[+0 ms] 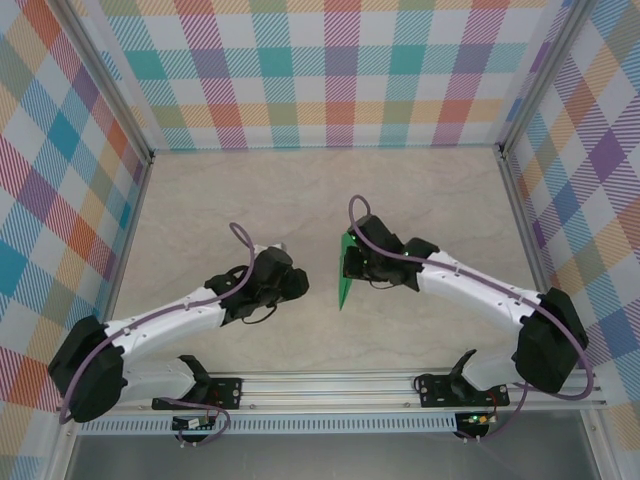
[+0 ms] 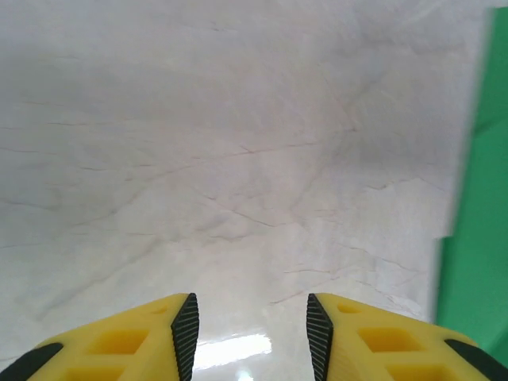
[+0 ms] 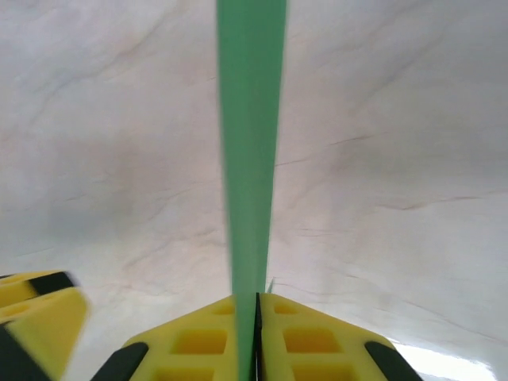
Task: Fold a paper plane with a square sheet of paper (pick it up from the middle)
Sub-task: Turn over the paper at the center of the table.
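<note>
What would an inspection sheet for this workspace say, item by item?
Surface: pale marbled table.
Job's things: green paper, standing on edge, pinched at one side.
Clutter: nothing seen.
Grippers: right gripper shut on the paper; left gripper open, holding nothing, paper at its right.
Cables: purple cables looping along both arms.
Surroundings: checked walls on three sides.

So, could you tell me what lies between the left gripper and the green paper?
Bare tabletop separates left gripper from paper, seen in the left wrist view.
</note>
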Controlling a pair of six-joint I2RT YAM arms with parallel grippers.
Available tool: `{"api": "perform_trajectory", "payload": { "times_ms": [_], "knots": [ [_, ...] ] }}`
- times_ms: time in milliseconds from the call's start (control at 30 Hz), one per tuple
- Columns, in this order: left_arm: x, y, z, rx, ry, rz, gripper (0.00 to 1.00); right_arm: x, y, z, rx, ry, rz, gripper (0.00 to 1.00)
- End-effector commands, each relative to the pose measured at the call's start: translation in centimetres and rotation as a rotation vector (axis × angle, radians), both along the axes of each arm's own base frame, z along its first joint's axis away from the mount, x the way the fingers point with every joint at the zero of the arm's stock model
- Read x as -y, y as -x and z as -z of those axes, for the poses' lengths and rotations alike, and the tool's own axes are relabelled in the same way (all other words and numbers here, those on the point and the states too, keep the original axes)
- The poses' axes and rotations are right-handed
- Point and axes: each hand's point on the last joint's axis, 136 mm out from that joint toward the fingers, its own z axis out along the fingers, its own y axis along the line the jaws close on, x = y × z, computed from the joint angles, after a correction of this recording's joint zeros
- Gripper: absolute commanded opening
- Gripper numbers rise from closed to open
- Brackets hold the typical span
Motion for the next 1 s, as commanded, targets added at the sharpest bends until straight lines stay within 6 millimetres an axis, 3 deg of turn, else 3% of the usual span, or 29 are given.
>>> {"api": "perform_trajectory", "payload": {
  "times_ms": [0,100,233,433,667,833,967],
  "knots": [
    [-4.5,0.5,1.7,-0.015,-0.108,-0.122,0.45,9.2,3.3,1.2,-0.14,0.546,-0.019,0.1],
    [-6.1,0.7,2.1,-0.015,-0.097,-0.183,0.49,11.2,3.1,0.6,-0.177,0.751,0.009,0.09],
    [-7.8,1.0,2.4,-0.019,-0.094,-0.252,0.5,9.7,2.9,1.8,-0.213,0.839,-0.012,0.09],
    [-10.7,1.7,2.1,0.005,-0.122,-0.349,0.56,4.6,2.4,5.3,-0.267,0.874,-0.063,0.11],
    [-11.6,2.3,1.4,0.014,-0.126,-0.364,0.58,-1.9,2.4,9.9,-0.349,0.757,-0.111,0.14],
    [-11.7,2.9,1.2,-0.014,-0.141,-0.345,0.58,-6.3,3.1,11.9,-0.408,0.599,-0.177,0.25],
    [-10.8,3.3,1.4,-0.045,-0.108,-0.313,0.59,-9.3,3.5,10.7,-0.405,0.428,-0.257,0.37]
  ]
}}
